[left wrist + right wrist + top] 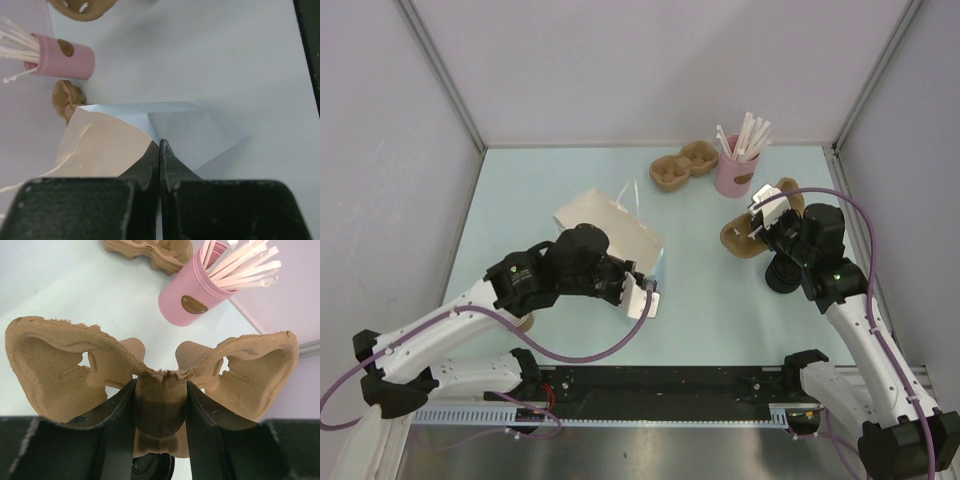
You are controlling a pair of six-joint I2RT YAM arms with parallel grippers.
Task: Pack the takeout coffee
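My left claw (159, 146) is clenched on the edge of the paper bag (102, 150), which stands open ahead of it. My right claw (160, 390) grasps the pulp cup carrier (52, 357) by its middle ridge. Just beneath that claw, under the carrier, a round black lid shows. I take it for the takeout coffee (152, 467); its cup is hidden. The pink cup of straws (192, 295) stands beyond.
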